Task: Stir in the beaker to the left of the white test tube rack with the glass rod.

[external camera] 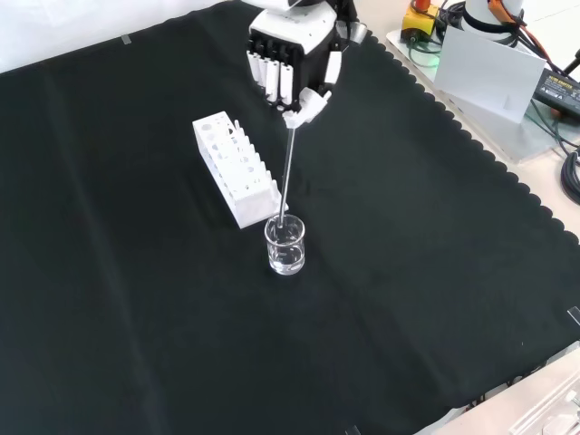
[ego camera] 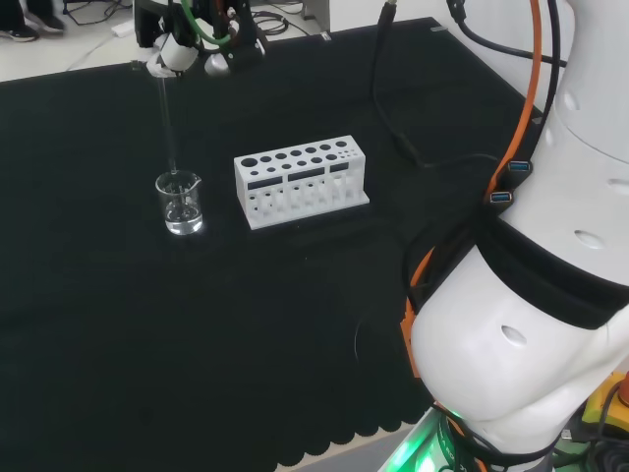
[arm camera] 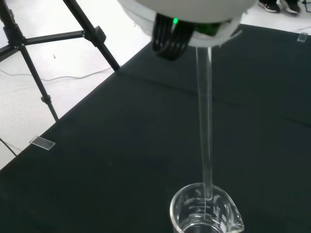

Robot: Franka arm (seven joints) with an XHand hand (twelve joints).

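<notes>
No legible text, label or number found. Faint graduation marks on the beaker point(arm camera: 206, 213) below the fingers cannot be read.

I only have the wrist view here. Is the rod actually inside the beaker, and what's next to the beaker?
Observer: Yes. In the front view the glass rod runs down from the hand and its lower end sits inside the beaker.
Operator: And beside it?
Observer: A white test tube rack stands to the beaker's right in the head view, a small gap between them.
Operator: How does the hand hold the rod?
Observer: Front view: fingers pinch its top end, rod near upright.
</notes>
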